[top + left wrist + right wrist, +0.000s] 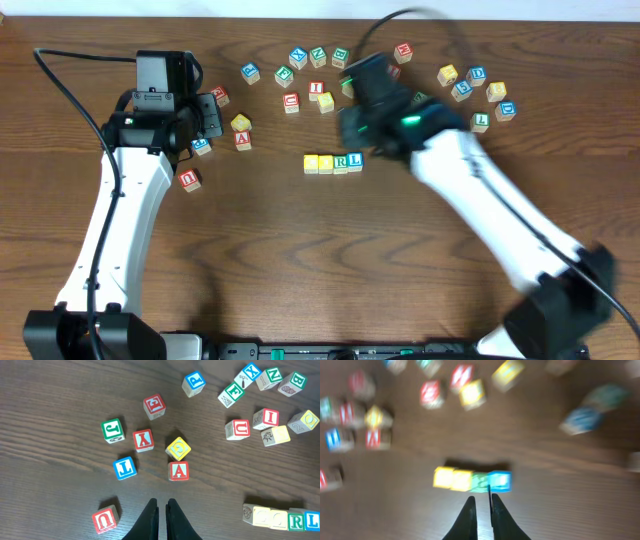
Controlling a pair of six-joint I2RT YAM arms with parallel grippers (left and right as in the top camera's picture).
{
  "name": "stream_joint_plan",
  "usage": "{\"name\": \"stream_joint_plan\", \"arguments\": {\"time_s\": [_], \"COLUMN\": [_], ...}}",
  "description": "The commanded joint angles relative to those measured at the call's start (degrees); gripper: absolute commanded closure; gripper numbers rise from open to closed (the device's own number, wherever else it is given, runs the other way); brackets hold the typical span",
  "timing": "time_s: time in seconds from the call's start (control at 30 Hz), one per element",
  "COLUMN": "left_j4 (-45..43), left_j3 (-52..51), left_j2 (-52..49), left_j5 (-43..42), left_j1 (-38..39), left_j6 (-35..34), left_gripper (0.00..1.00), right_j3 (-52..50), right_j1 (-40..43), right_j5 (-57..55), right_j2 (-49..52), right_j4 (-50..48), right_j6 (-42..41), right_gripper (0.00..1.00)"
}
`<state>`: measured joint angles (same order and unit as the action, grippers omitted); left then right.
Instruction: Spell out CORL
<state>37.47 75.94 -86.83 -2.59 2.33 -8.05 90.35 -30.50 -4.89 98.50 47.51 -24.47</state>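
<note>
Four cubes stand touching in a row at mid-table: two yellowish tops (311, 162) (326, 162), a green R (341, 161) and a blue L (355, 160). In the left wrist view the row (280, 519) lies at the lower right. The right wrist view is blurred, with the row (472, 480) just beyond the fingertips. My right gripper (481, 497) hangs above the table behind the row (352, 122). Its jaws are almost together and hold nothing. My left gripper (162, 504) is shut and empty, over bare wood at the left (207, 118).
Loose cubes lie near my left gripper: a red A (178, 470), a yellow cube (178, 448), a blue L (124, 468) and a red U (105, 520). Several more cubes are scattered along the back (315, 60) and at the back right (478, 90).
</note>
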Motion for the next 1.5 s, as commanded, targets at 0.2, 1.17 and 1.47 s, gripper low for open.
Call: {"name": "stream_joint_plan", "arguments": {"time_s": [0.2,1.17,1.47], "left_j4": [-0.4,1.6,1.6], "left_j3": [2.1,1.9,1.9], "left_j2": [8.3,8.0,8.0], "left_j5": [10.6,12.1,12.1], "left_j1": [-0.2,-0.2,-0.2], "left_j6": [1.0,-0.3,-0.3], "left_gripper": [0.92,0.02,0.02], "right_j3": [0.3,0.3,-0.8], "right_j1": [13.6,24.0,24.2], "right_j5": [-2.8,-12.3,-13.3], "right_j2": [-9.8,-34.0,-35.2], "right_j4": [9.9,17.9,19.8], "right_j6": [2.9,2.9,3.0], "right_gripper": [0.67,0.01,0.01]}}
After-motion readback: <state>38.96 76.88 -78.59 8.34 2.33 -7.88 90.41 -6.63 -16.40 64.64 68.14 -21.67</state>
